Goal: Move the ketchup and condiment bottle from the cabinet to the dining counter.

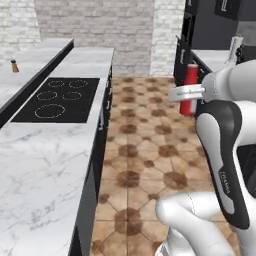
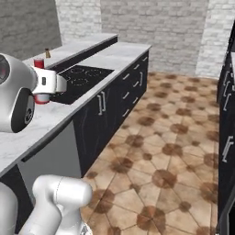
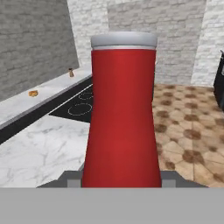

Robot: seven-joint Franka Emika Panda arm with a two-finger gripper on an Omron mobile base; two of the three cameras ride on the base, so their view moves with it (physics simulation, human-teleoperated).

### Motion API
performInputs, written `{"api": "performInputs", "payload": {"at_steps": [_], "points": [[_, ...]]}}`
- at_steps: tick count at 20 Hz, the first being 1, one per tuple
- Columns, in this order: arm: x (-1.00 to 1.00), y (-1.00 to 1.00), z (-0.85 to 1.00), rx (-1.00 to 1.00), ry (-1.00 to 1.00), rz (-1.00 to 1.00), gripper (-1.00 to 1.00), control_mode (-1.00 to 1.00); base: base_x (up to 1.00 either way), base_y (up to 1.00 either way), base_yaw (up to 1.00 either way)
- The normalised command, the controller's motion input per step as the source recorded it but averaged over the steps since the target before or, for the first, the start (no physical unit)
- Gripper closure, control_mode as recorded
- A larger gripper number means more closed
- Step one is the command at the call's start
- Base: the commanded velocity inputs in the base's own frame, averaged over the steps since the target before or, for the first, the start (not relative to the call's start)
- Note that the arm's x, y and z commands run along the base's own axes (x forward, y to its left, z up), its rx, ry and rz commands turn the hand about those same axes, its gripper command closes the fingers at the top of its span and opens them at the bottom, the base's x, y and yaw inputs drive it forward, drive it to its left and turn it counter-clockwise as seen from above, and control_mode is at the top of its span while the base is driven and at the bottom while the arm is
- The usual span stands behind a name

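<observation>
Ketchup (image 3: 122,113) fills the hand view: we see the red bottle with its whitish cap standing upright, clamped around its middle between the two fingers of the hand (image 3: 121,178). In the left base view it hangs over the tiled floor (image 1: 145,150), to the right of the marble worktop (image 1: 40,165) with the black hob (image 1: 57,99). In the right base view we see it held up beside the white arm (image 2: 18,96), above the near worktop. The forearm reaches out level.

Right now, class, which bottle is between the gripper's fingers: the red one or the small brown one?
The ketchup, all red, grey-capped, in the gripper. The small brown bottle stands far off on the raised marble counter.
</observation>
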Motion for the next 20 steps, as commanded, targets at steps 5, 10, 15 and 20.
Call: {"api": "performInputs", "payload": {"at_steps": [5,10,15,20], "points": [[0.00,0.00,0.00,0.00,0.00,0.00,1.00,1.00,-0.09,-0.05,0.12],[0.00,0.00,0.00,0.00,0.00,0.00,1.00,1.00,-0.65,-0.09,0.18],[0.00,0.00,0.00,0.00,0.00,0.00,1.00,1.00,-0.68,-0.09,0.31],[0.00,0.00,0.00,0.00,0.00,0.00,1.00,1.00,-0.47,0.01,0.59]]}}
